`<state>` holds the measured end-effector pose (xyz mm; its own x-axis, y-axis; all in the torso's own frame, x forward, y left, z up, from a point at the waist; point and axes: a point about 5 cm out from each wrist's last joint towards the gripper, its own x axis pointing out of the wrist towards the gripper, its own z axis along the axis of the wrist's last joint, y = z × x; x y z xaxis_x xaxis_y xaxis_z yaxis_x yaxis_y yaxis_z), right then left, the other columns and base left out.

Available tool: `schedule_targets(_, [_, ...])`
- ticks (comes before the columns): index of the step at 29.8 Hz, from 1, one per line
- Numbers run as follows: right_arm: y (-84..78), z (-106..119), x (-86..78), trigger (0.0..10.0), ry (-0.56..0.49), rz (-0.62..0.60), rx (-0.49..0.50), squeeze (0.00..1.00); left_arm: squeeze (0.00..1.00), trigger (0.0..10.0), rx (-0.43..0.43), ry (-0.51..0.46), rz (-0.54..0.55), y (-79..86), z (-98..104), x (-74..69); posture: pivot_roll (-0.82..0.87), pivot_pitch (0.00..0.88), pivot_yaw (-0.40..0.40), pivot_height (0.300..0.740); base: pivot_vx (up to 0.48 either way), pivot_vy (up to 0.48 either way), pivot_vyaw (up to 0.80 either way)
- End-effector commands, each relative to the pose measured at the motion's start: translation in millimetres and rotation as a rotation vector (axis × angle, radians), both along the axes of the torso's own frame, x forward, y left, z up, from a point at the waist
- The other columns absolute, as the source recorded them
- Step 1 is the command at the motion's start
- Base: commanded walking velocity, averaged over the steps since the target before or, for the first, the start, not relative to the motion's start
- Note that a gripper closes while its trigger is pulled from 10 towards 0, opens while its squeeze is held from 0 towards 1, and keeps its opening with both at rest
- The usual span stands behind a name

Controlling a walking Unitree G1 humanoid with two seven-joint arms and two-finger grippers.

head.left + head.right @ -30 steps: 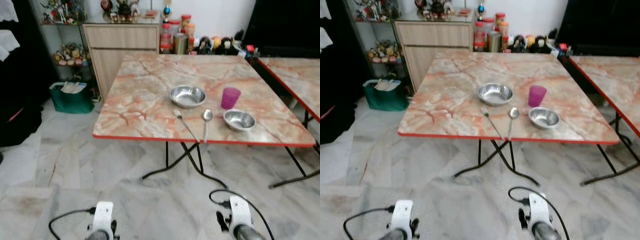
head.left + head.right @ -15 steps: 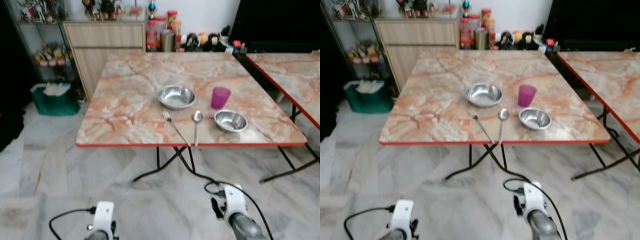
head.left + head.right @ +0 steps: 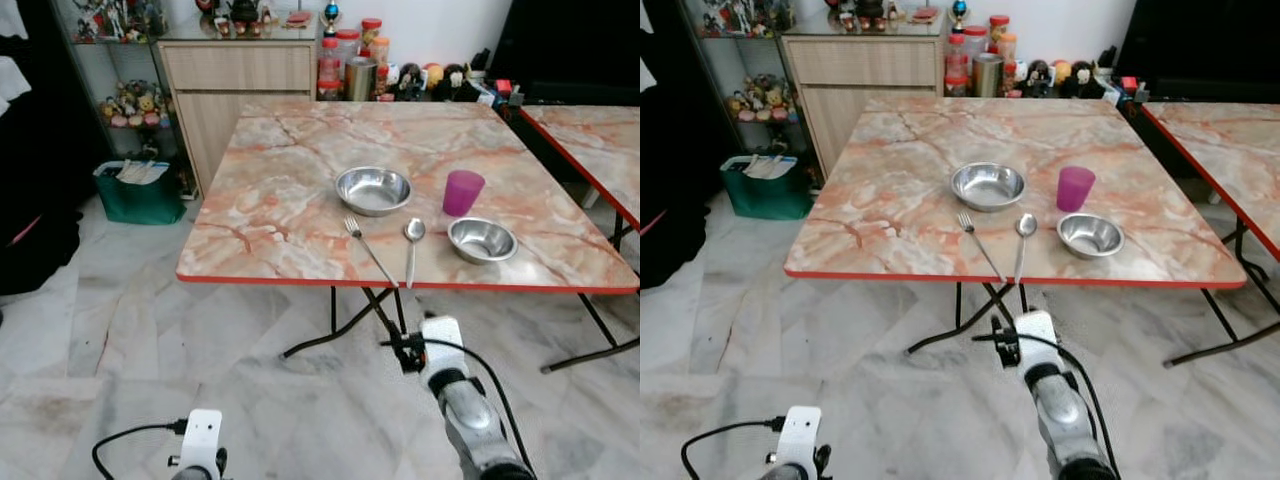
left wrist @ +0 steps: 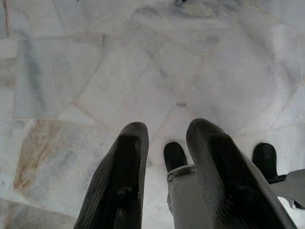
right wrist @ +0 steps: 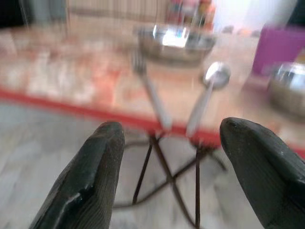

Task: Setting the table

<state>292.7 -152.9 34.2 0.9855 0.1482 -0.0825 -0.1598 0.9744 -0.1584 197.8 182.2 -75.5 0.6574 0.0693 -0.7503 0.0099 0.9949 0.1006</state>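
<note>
My right pincer [image 5: 167, 181] is raised before the bench, its 2 ribbed black fingers [image 5: 90, 176] spread wide apart and holding nothing. Beyond them, at the red-edged rim of the marble-patterned bench [image 3: 290, 200], a steel fork [image 3: 368, 249] and spoon [image 3: 412, 247] lie side by side, handles toward me. Behind those sits a wide shiny steel bowl [image 3: 373, 189]; to the right, a smaller steel bowl [image 3: 481, 239] and a purple plastic cup [image 3: 462, 192]. My left pincer [image 4: 167, 167] hangs over the pale marble floor [image 4: 119, 71], fingers slightly parted, empty.
</note>
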Motion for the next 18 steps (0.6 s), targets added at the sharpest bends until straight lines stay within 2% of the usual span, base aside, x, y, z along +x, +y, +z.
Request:
schedule_targets(1, [6.0,18,8.3,10.0,-0.088,-0.017,0.032,0.0,0.0,10.0,0.01,-0.004,-0.004,-0.4,0,0.7,-0.06,0.0,-0.011,0.74,0.0,0.0,0.0])
schedule_targets(4, [14.1,39,21.2,10.0,-0.165,-0.047,0.073,0.0,0.0,10.0,0.009,-0.013,-0.001,0.1,2,2.8,-0.07,0.0,-0.002,0.74,0.0,0.0,0.0])
schedule_targets(8, [17.4,51,30.7,10.0,-0.185,-0.061,0.095,0.0,0.0,10.0,0.01,-0.017,-0.006,-0.6,2,4.2,-0.06,0.0,-0.003,0.74,0.0,0.0,0.0])
schedule_targets(9, [17.6,54,33.6,10.0,-0.175,-0.066,0.124,0.0,0.0,10.0,0.01,-0.018,-0.007,-0.8,3,4.6,-0.06,0.0,-0.005,0.74,0.0,0.0,-0.8])
schedule_targets(13, [16.3,56,35.5,10.0,-0.188,-0.067,0.115,0.0,0.0,10.0,0.01,-0.018,-0.006,-1.1,3,4.9,-0.06,0.0,-0.007,0.74,0.0,0.0,-0.79])
schedule_targets(18, [24.0,52,32.6,10.0,-0.165,-0.028,0.101,0.0,0.0,10.0,0.011,-0.016,0.006,-0.7,2,3.7,-0.05,0.0,-0.013,0.74,0.15,0.0,0.0])
